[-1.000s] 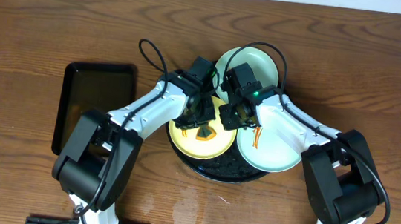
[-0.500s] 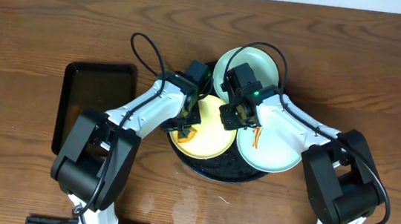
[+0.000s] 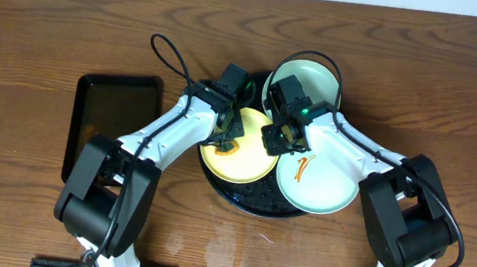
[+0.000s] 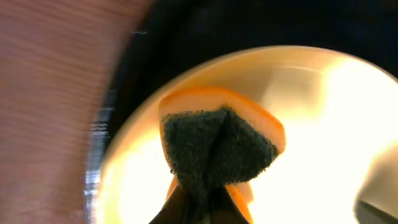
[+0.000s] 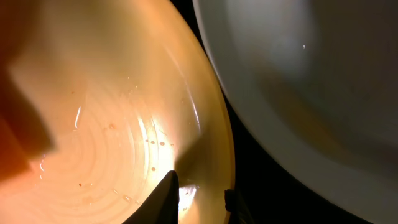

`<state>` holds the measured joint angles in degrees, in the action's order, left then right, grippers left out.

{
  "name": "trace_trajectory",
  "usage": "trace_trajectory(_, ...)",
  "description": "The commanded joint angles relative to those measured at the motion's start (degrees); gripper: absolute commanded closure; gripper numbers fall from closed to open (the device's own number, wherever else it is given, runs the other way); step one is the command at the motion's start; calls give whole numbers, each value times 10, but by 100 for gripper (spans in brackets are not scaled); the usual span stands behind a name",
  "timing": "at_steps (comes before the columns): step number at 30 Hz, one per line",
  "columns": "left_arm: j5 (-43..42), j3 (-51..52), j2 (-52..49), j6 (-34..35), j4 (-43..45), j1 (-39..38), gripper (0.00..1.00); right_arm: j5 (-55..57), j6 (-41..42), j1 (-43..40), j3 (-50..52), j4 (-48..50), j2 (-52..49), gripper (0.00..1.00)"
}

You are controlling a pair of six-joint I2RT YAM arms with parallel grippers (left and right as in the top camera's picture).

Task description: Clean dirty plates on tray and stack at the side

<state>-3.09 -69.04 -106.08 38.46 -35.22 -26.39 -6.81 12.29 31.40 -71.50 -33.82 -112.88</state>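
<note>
The round black tray (image 3: pixel 253 202) holds three plates. On its left lies a pale yellow plate (image 3: pixel 249 161), at the back a mint plate (image 3: pixel 308 80), and at the right a mint plate (image 3: pixel 322 182) with an orange smear (image 3: pixel 303 167). My left gripper (image 3: pixel 227 139) is shut on an orange sponge (image 4: pixel 217 146) with a dark green scouring face, pressed on the yellow plate (image 4: pixel 323 124) near its back-left rim. My right gripper (image 5: pixel 199 200) is part open at the yellow plate's (image 5: pixel 112 124) right rim, with one finger inside and one outside.
A rectangular black tray (image 3: pixel 113 125) lies on the wood-grain table (image 3: pixel 45 33) left of the round tray. Both arms reach in over the round tray's sides. In the right wrist view the neighbouring mint plate (image 5: pixel 311 81) lies close beside the yellow plate's rim.
My left gripper has dragged the sponge from the middle of the yellow plate toward its back-left edge. The right gripper has stayed part open at the rim.
</note>
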Motion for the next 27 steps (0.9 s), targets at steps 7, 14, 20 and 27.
trace_trajectory(7, -55, 29, -14, -37, 6, 6, 93, -28, 10, 0, -5, 6, -14, 74)
trace_trajectory(14, 53, 33, -21, -54, -30, 8, 92, -29, 10, 0, -5, 0, -14, 75)
trace_trajectory(20, 207, 19, 7, -62, -62, 8, 93, -29, 10, 0, -5, -4, -14, 83)
trace_trajectory(27, 254, 16, 81, -69, -40, 8, 93, -35, 6, 1, -18, -10, -13, 99)
